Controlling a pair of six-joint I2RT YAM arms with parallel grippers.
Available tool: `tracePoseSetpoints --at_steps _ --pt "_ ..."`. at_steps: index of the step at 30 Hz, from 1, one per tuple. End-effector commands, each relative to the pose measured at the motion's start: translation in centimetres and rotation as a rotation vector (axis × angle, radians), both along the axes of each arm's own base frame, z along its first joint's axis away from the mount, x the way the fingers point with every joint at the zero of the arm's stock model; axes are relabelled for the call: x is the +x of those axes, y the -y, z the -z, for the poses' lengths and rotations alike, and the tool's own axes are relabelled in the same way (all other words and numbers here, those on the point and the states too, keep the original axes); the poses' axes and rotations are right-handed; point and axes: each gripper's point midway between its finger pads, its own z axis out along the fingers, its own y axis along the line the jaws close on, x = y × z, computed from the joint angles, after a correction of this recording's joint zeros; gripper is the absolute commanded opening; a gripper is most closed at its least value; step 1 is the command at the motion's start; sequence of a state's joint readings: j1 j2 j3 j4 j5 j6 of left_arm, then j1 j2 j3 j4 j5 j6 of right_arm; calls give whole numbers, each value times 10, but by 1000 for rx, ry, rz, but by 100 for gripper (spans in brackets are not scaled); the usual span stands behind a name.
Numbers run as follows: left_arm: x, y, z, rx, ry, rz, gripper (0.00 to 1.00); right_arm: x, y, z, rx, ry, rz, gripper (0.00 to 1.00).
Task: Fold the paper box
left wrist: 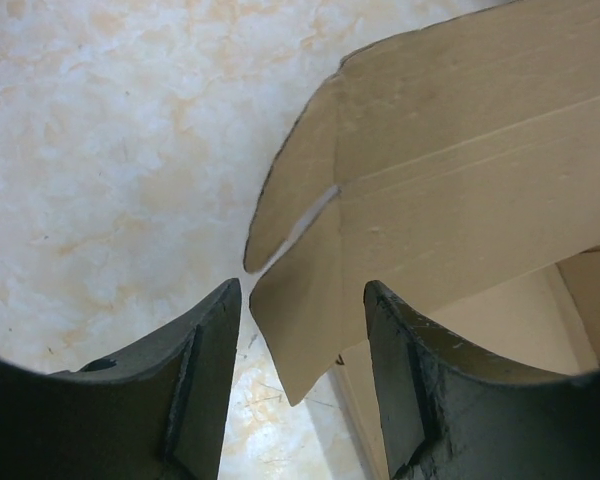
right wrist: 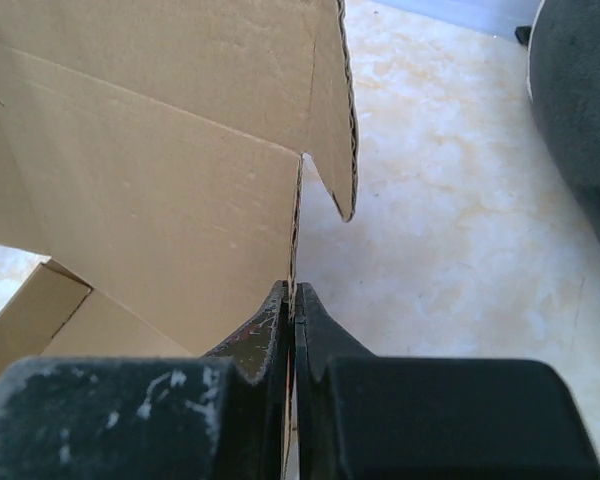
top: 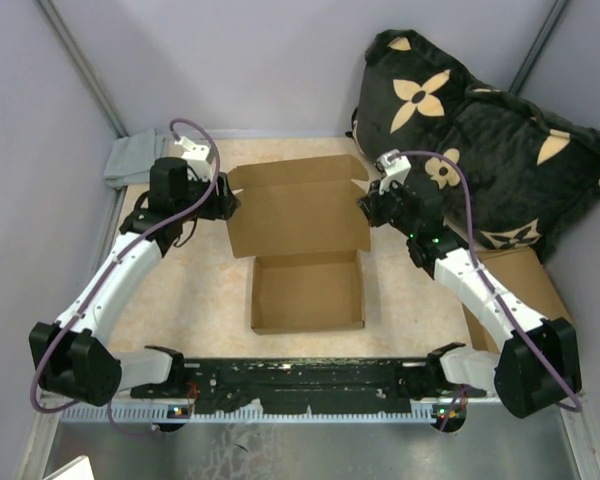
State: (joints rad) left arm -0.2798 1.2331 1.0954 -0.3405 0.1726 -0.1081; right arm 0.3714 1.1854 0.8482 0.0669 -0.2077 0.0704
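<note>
The paper box (top: pixel 305 265) is plain brown cardboard, its tray formed and open at the near side, its lid (top: pixel 298 205) raised behind it. My right gripper (top: pixel 365 205) is shut on the lid's right edge; in the right wrist view (right wrist: pixel 294 292) the cardboard edge (right wrist: pixel 296 230) runs between the closed fingers. My left gripper (top: pixel 232 200) is open at the lid's left edge; in the left wrist view (left wrist: pixel 302 290) a pointed side flap (left wrist: pixel 305 300) hangs between the fingers without touching them.
A black cushion with tan flowers (top: pixel 480 150) lies at the back right. A folded grey cloth (top: pixel 132 160) lies at the back left. A flat piece of brown cardboard (top: pixel 525 280) lies under the right arm. Grey walls close in both sides.
</note>
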Motion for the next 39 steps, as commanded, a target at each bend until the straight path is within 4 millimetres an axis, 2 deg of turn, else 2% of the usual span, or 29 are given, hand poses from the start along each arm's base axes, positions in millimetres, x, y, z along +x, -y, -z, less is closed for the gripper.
tracePoseSetpoints --at_steps 1,10,16,19,22,23,24,26,29,35,39 --pt "11 -4 2 48 13 -17 59 -7 -9 -37 56 113 -50 1" --pt "16 -5 5 75 22 -6 56 -12 -12 -35 58 102 -76 1" --pt "17 3 7 62 22 32 49 -14 -15 -34 61 93 -95 1" --pt "15 7 6 46 13 55 36 -13 -14 -35 59 88 -87 2" --pt "11 14 4 21 8 88 16 -8 -12 -34 54 60 -66 3" --pt "10 15 2 16 9 94 7 -6 -12 -32 52 39 -53 6" --pt "10 15 -1 12 13 94 1 -4 -11 -31 48 18 -41 12" --pt "9 15 -7 6 25 96 0 -1 -10 -23 30 -59 -19 20" --pt "6 17 -22 -8 71 111 0 2 -9 -19 2 -144 -2 27" --pt "-1 21 -54 -42 179 143 0 9 -3 -18 -69 -232 32 28" --pt "-6 19 -65 -52 236 145 0 8 0 -16 -99 -260 34 29"
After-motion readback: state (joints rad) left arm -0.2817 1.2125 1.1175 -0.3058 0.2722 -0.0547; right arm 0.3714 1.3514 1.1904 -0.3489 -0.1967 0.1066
